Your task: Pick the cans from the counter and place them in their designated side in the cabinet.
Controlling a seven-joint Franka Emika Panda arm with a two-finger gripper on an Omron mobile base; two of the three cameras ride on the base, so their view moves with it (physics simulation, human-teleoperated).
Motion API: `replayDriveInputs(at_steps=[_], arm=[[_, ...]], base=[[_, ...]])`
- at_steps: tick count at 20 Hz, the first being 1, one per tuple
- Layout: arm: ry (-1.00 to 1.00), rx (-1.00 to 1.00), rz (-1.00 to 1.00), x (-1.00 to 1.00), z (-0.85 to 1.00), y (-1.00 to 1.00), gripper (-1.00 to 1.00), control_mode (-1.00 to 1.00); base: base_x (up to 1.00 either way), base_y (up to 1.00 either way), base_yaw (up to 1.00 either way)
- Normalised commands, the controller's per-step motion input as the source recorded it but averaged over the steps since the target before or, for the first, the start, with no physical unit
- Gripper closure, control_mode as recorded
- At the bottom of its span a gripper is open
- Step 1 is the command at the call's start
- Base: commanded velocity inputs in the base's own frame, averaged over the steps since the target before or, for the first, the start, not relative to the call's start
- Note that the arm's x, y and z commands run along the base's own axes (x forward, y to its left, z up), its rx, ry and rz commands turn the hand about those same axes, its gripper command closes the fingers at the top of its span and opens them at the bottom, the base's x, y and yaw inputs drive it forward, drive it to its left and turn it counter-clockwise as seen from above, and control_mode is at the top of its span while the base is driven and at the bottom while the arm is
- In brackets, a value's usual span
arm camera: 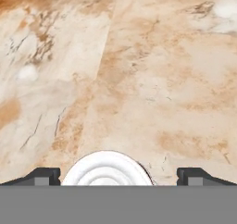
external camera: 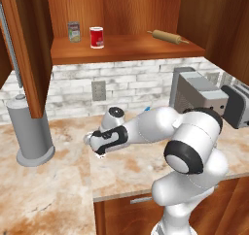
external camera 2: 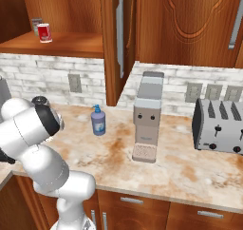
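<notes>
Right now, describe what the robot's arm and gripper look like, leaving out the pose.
The arm is glossy white, built of rounded, bulbous segments with black rings at the joints. The hand's body is white with a black section. The gripper ends in two small dark finger tips, blocky and flat-topped. No cables or markings are visible.

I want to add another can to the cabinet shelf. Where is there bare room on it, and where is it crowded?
The shelf is bare in the middle, between the bright red can and the rolling pin. Its left end is crowded: the pale-labelled can stands close beside the red one, near the open cabinet door.
</notes>
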Motion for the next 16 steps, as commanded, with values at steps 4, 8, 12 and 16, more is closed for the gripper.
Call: replayDriveInputs(at_steps=[4, 8, 12, 16], arm=[[0.03, 0.00, 0.00, 0.09, -0.19, 0.10, 1.00, -1.00], [0.02, 0.00, 0.00, 0.01, -0.12, 0.02, 1.00, -1.00], [0.00, 0.00, 0.00, 0.00, -0.02, 0.00, 1.00, -1.00], [-0.02, 0.00, 0.00, 0.00, 0.06, 0.00, 1.00, -1.00]], base=[[0.00, 0.00, 0.00], [0.00, 0.00, 0.00], [0.00, 0.00, 0.00], [0.00, 0.00, 0.00]])
